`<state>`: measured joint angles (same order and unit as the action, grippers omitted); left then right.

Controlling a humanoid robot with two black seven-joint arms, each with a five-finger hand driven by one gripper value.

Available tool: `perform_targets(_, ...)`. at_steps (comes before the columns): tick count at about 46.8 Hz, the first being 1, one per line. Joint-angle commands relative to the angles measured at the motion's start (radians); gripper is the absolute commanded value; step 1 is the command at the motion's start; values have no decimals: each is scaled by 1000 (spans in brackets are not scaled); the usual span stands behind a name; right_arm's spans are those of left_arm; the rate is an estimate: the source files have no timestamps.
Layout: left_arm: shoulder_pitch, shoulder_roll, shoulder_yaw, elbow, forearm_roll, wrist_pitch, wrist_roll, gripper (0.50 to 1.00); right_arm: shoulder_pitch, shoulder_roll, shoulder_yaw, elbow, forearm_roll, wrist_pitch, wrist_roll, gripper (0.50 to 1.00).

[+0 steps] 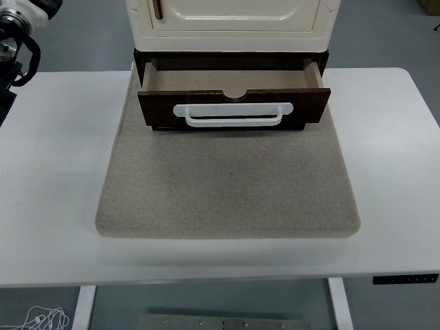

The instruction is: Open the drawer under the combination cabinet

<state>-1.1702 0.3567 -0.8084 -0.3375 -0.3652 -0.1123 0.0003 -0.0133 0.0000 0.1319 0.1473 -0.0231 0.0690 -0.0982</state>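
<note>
A cream combination cabinet (234, 20) stands at the back of a grey felt mat (227, 185). Under it, the dark brown drawer (234, 100) is pulled out toward me, and its inside looks empty. A white bar handle (232, 113) runs across the drawer front. Part of my left arm (17, 31), black and white with a cable, shows at the top left corner, well away from the drawer. Its hand cannot be made out. My right arm is out of view.
The mat lies on a white table (55, 172). A control panel (405, 278) sits on the table's front edge at the right. A white cable (41, 320) lies on the floor at the lower left.
</note>
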Motion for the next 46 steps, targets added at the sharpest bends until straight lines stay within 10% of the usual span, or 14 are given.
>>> perform_targets(1,15,-13,0,11,-1,-9,-11,1000,1,0,0,0,2,2,0,926)
perform_targets(46,38,-153,-31,72,-23,-125,-40,1000,0,0,2,3,2,11,-1,926)
